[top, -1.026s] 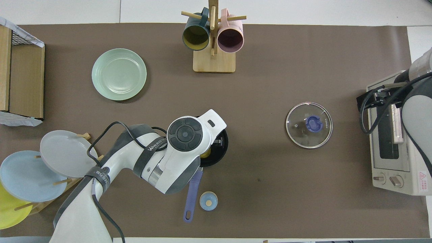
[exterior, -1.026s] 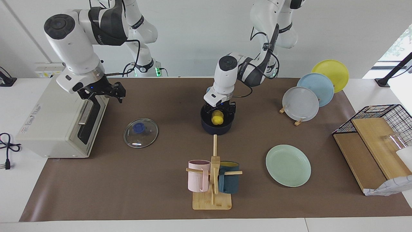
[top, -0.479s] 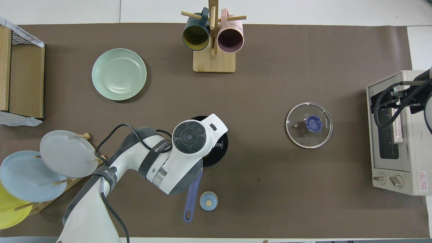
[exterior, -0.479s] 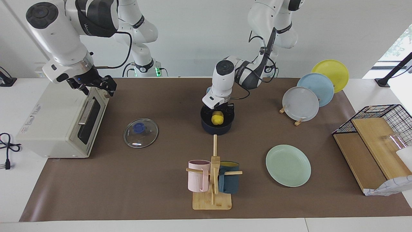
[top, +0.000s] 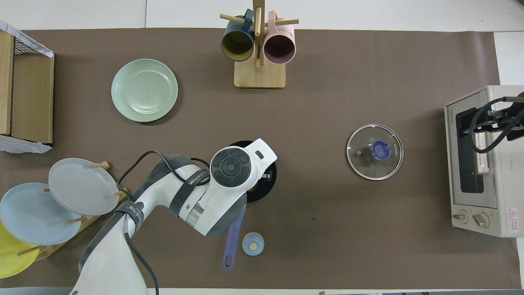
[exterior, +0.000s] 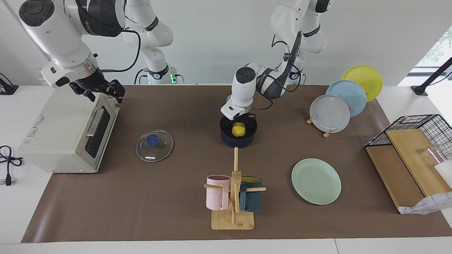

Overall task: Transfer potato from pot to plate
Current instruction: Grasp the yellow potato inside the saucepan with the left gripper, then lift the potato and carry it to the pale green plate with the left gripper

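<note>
The yellow potato [exterior: 238, 129] lies inside the dark blue pot [exterior: 238, 141] in the middle of the mat. The pot's long handle [top: 232, 239] points toward the robots. My left gripper [exterior: 239, 123] is down inside the pot, open, with a finger on each side of the potato. In the overhead view the left arm's wrist hides the potato and most of the pot [top: 270, 186]. The mint-green plate [exterior: 316, 181] [top: 144, 90] lies empty, farther from the robots and toward the left arm's end. My right gripper [exterior: 104, 90] waits up over the toaster oven.
A glass lid [exterior: 154, 145] lies beside the pot toward the right arm's end. A toaster oven [exterior: 63, 134] stands past the lid. A mug rack [exterior: 233, 197] stands farther out. A plate rack [exterior: 330, 113], a wire basket [exterior: 420, 123] and a small blue knob [top: 253, 243] are also here.
My left gripper has sunk lower into the pot around the potato. My right arm has drawn back a little farther over the toaster oven.
</note>
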Robot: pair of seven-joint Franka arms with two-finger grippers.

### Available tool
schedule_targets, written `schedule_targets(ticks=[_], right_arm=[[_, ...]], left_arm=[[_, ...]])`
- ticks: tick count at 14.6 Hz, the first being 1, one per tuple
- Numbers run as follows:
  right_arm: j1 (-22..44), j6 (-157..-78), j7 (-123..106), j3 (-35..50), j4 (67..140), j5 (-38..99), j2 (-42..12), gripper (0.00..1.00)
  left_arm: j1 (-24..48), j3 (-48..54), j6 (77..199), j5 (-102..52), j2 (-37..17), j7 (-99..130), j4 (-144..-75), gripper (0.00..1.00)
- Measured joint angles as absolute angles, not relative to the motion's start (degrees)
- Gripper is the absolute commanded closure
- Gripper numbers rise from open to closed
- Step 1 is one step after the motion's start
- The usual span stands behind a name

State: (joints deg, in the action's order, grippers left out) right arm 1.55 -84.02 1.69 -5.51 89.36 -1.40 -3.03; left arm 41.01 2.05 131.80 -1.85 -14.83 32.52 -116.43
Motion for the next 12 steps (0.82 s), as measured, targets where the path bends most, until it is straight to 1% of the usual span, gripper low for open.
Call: schedule_targets(ticks=[8,10,12], right_arm=[[1.2,-86.0,1.6,-7.0,90.9,-1.4,-3.0,0.00],[1.2,-86.1,1.6,-6.8,90.9,-1.4,-2.8,0.00],[1.2,-86.1,1.5,-6.4,90.9,-1.4,-2.7,0.00]], left_arm=[[40.9,1.5,131.3,-1.9,-14.2,32.6,-115.6,1.00],[40.1,1.0,126.9,-1.9,-12.1,32.6,-113.0,1.00],[37.6,0.9,118.9,-2.7,-8.9,32.6,-108.1,1.00]])
